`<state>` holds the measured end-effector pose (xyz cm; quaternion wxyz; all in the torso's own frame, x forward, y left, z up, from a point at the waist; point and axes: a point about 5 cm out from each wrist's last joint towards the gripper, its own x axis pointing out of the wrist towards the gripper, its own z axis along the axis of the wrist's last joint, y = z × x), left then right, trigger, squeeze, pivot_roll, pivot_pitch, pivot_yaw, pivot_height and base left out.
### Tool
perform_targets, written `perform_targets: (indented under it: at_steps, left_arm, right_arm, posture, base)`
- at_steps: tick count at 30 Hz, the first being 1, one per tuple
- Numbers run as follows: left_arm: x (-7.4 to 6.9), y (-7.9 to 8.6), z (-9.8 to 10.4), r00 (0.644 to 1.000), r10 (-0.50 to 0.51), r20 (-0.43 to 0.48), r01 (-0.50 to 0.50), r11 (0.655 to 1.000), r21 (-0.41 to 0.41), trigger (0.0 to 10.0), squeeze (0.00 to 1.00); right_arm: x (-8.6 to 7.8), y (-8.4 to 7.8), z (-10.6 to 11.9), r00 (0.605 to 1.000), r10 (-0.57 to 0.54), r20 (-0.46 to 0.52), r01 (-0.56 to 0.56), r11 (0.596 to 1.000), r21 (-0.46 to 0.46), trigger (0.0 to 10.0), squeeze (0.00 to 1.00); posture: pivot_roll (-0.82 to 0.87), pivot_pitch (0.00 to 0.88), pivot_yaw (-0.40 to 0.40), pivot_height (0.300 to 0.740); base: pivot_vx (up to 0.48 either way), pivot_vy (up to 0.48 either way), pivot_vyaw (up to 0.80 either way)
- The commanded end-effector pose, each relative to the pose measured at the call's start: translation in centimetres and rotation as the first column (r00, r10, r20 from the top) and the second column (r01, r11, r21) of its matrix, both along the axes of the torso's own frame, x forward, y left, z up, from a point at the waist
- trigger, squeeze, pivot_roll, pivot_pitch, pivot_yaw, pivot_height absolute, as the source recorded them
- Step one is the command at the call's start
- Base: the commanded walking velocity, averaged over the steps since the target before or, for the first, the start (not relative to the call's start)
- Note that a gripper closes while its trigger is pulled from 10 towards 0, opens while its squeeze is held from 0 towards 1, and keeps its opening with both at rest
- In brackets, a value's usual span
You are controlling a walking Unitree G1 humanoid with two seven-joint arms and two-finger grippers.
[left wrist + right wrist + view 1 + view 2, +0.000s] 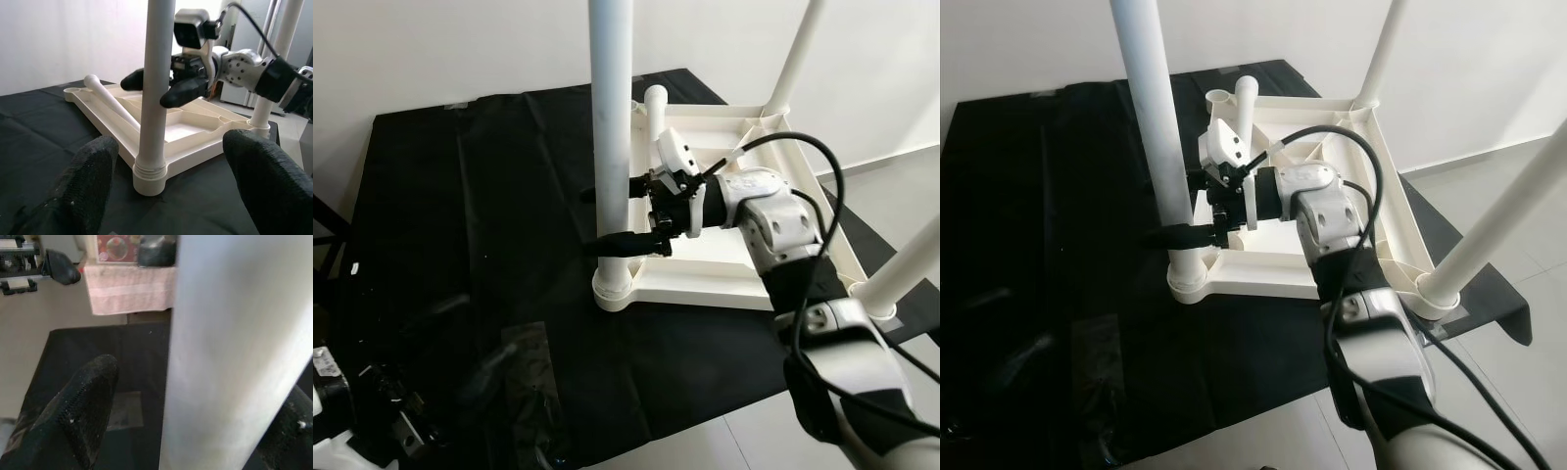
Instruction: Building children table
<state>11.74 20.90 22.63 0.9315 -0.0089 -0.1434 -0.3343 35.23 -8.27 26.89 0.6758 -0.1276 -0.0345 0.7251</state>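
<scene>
Right pincer [607,217] astride upright leg [610,117] (unclamped) — loose leg [111,102] in tabletop [705,279].

We see smooth, faintly glossy white plastic in the table frame [705,279] and leg [610,117], a glossy, creased black plastic sheet [460,215], and rough, matt black tool pads [90,181].

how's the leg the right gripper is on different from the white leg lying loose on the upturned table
The gripped leg stands upright, seated in a corner socket of the table frame, with the right gripper straddling it. The loose leg lies slanted across the frame near an open socket, unattached and untouched. Both are plain white round tubes.
</scene>
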Motion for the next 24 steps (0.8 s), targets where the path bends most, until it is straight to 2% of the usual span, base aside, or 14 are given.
perform_targets:
  at_steps: [1,3,4,5,6,11,15,17,19,20,21,22,23,24]
  left_arm:
    - [-0.4,-0.2,0.6,1.000,-0.024,0.002,0.024,0.999,0.024,10.0,0.00]
    - [-0.4,-0.2,0.6,1.000,-0.024,0.002,0.024,0.999,0.024,10.0,0.00]
    - [-0.5,-0.3,0.7,1.000,-0.028,0.003,0.028,0.999,0.026,10.0,0.00]
    - [-0.5,-0.3,0.7,1.000,-0.028,0.003,0.028,0.999,0.026,10.0,0.00]
    - [-0.6,-0.4,0.9,0.999,-0.034,0.004,0.033,0.999,0.030,10.0,0.00]
    - [-0.7,-0.5,1.0,0.999,-0.037,0.003,0.037,0.999,0.031,10.0,0.00]
    - [-0.7,-0.7,1.1,0.999,-0.045,0.000,0.045,0.999,0.030,10.0,0.00]
    - [-0.6,-0.8,1.1,0.999,-0.047,0.001,0.047,0.998,0.029,10.0,0.00]
    - [-0.5,-0.8,1.1,0.999,-0.049,0.004,0.049,0.998,0.026,10.0,0.00]
    - [-0.5,-0.8,1.1,0.999,-0.049,0.004,0.049,0.998,0.026,10.0,0.00]
    - [-0.4,-0.8,1.1,0.999,-0.049,0.005,0.049,0.998,0.025,10.0,0.00]
    - [-0.4,-0.7,1.1,0.999,-0.050,0.005,0.050,0.998,0.023,10.0,0.00]
    - [-0.4,-0.7,1.1,0.999,-0.050,0.005,0.050,0.998,0.023,10.0,0.00]
    - [-0.2,-0.8,1.1,0.999,-0.054,0.006,0.053,0.998,0.019,10.0,0.00]
  right_arm:
    - [0.3,0.1,0.3,0.999,0.038,0.000,-0.038,0.999,0.008,10.0,0.00]
    - [0.3,0.1,0.3,0.999,0.038,0.000,-0.038,0.999,0.008,10.0,0.00]
    - [0.6,-0.1,0.2,0.999,0.047,-0.008,-0.047,0.999,0.010,7.1,0.00]
    - [0.6,-0.1,0.2,0.999,0.047,-0.008,-0.047,0.999,0.010,7.1,0.00]
    - [0.7,-0.3,-0.1,0.998,0.053,-0.019,-0.053,0.999,0.004,0.0,0.00]
    - [0.9,-0.5,-0.3,0.998,0.061,-0.025,-0.061,0.998,-0.002,0.0,0.00]
    - [1.1,-1.6,-0.7,0.998,0.046,-0.036,-0.046,0.999,0.003,0.0,0.00]
    - [1.1,-2.0,-1.0,0.999,0.011,-0.032,-0.011,1.000,0.011,0.0,0.00]
    - [1.5,-2.7,-1.8,0.990,-0.138,-0.020,0.139,0.990,0.027,0.0,0.00]
    - [1.5,-2.7,-1.8,0.990,-0.138,-0.020,0.139,0.990,0.027,0.0,0.00]
    - [1.6,-2.4,-2.6,0.965,-0.259,-0.030,0.260,0.965,0.046,0.0,0.00]
    - [1.7,-1.2,-4.4,0.862,-0.507,-0.020,0.507,0.860,0.057,0.0,0.00]
    - [1.7,-1.2,-4.4,0.862,-0.507,-0.020,0.507,0.860,0.057,0.0,0.00]
    - [-0.2,0.3,-6.4,0.673,-0.736,-0.071,0.739,0.666,0.098,0.0,0.00]
  posture:
    - [0.19,0.170,-0.061,0.740]
    - [0.19,0.170,-0.061,0.740]
    - [0.19,0.170,-0.060,0.740]
    - [0.19,0.170,-0.060,0.740]
    - [0.19,0.172,-0.059,0.740]
    - [0.19,0.176,-0.058,0.740]
    - [0.18,0.179,-0.054,0.740]
    - [0.17,0.177,-0.055,0.740]
    - [0.16,0.175,-0.062,0.740]
    - [0.16,0.175,-0.062,0.740]
    - [0.15,0.174,-0.066,0.740]
    - [0.14,0.174,-0.063,0.740]
    - [0.14,0.174,-0.063,0.740]
    - [0.13,0.179,-0.052,0.740]
  base:
    - [0.000,0.000,0.00]
    - [0.000,0.000,0.00]
    - [0.000,0.000,0.00]
    - [0.000,0.000,0.00]
    - [0.000,0.000,0.00]
    - [0.000,0.000,0.00]
    - [0.000,0.000,0.00]
    - [0.000,0.000,0.00]
    - [0.000,0.000,0.00]
    - [0.000,0.000,0.00]
    - [0.000,0.000,0.00]
    - [0.000,0.000,0.00]
    - [0.000,0.000,0.00]
    - [0.000,0.000,0.00]
